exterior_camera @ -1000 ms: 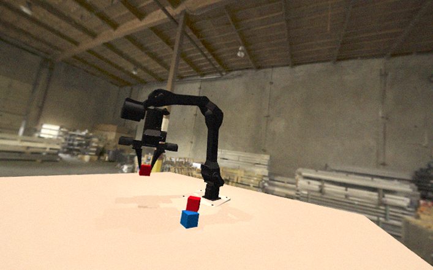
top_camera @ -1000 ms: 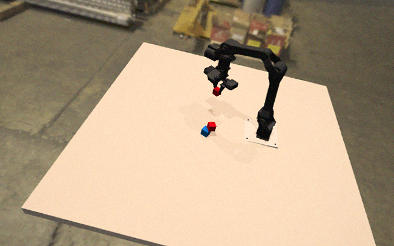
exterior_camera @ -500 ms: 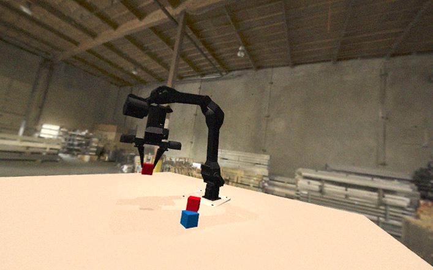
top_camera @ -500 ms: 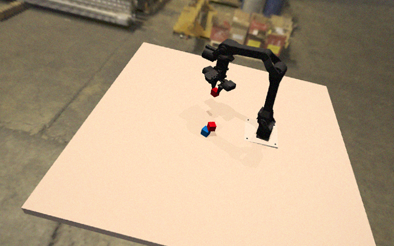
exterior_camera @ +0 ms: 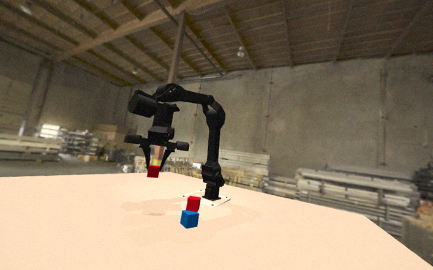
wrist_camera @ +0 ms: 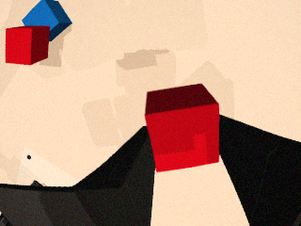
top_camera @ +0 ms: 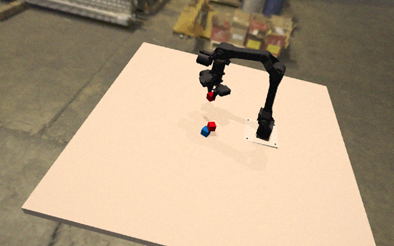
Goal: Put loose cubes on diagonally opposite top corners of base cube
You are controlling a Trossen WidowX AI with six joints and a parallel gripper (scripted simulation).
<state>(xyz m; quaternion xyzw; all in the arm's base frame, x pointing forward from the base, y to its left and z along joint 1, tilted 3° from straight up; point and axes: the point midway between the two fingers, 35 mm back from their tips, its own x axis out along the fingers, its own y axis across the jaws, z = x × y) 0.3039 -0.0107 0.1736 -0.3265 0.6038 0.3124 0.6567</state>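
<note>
The blue base cube point(top_camera: 204, 132) point(exterior_camera: 189, 219) point(wrist_camera: 41, 18) stands on the table. One red cube point(top_camera: 211, 126) point(exterior_camera: 193, 203) point(wrist_camera: 19, 45) rests on top of it, over the corner toward the arm's base, and looks level. My gripper point(top_camera: 211, 95) point(exterior_camera: 153, 168) point(wrist_camera: 182, 128) is shut on the other red cube point(top_camera: 210, 96) point(exterior_camera: 152, 171) point(wrist_camera: 182, 137). It holds this cube high above the table, off to the side of the base cube. In the wrist view the stacked pair is at the upper left. The opposite top corner of the base cube shows uncovered.
The arm's white mounting plate point(top_camera: 251, 131) point(exterior_camera: 216, 202) point(wrist_camera: 29, 169) lies on the table point(top_camera: 176, 188) point(exterior_camera: 91, 258), to the right of the cubes in the top view. The arm's shadows fall around the cubes.
</note>
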